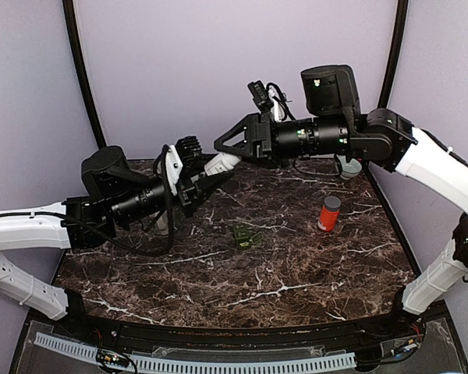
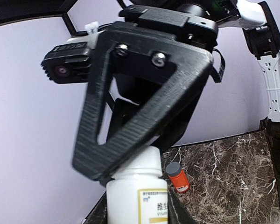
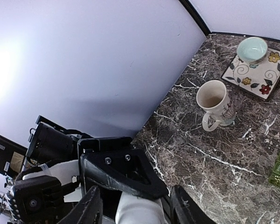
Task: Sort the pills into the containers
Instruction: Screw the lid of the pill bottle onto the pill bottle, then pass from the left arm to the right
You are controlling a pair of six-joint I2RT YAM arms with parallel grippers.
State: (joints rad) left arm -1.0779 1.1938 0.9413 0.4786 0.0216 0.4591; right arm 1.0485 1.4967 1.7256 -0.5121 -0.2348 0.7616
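Note:
A white pill bottle [image 2: 136,198] with a yellow-framed label hangs in the air over the middle of the table, and my left gripper [image 1: 209,176] is shut on its body. Its white cap [image 3: 141,211] points toward my right gripper [image 1: 228,146]. The right gripper's fingers [image 3: 90,208] stand on either side of the cap with a gap on each side, so it is open. A small orange bottle [image 1: 328,213] with a grey cap stands on the marble table [image 1: 296,273] at the right. Green pill packs [image 1: 249,236] lie near the middle.
A flowered mug [image 3: 214,105] stands on the table near a square flowered plate [image 3: 270,77] that holds a pale blue bowl [image 3: 252,49]. The back wall runs well behind both grippers. The orange bottle [image 2: 178,177] shows beyond the held bottle.

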